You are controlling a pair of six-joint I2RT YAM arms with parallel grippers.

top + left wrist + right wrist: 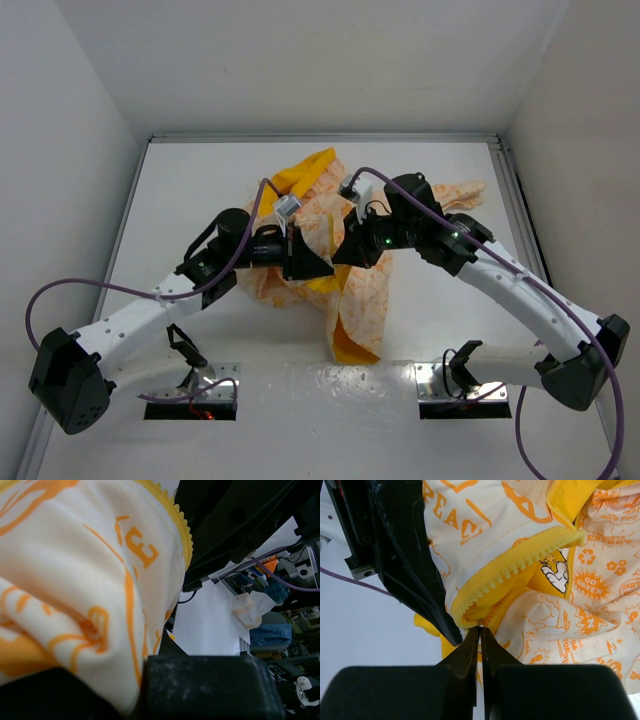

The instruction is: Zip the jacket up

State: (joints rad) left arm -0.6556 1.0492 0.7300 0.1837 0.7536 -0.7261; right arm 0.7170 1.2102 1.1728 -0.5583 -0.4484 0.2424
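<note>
Right gripper (480,630): jaws pressed together, tips at the foot of the zipper (520,560); I cannot tell whether they nip the pull.
Left gripper (308,262): clamped on the front edge of the jacket (360,290), just beside.
Progress: barely begun, I judge. The tooth rows lie apart, so all the zipping is left.
Look: crumpled in the middle of the surface (200,180), cream with orange print, yellow lining showing.

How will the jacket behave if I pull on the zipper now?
Likely floppy: the jacket lies crumpled, so it should bunch and drag rather than keep shape. Probably light: its fabric looks thin. The zipper teeth curve slackly, so they may buckle unless held taut.
</note>
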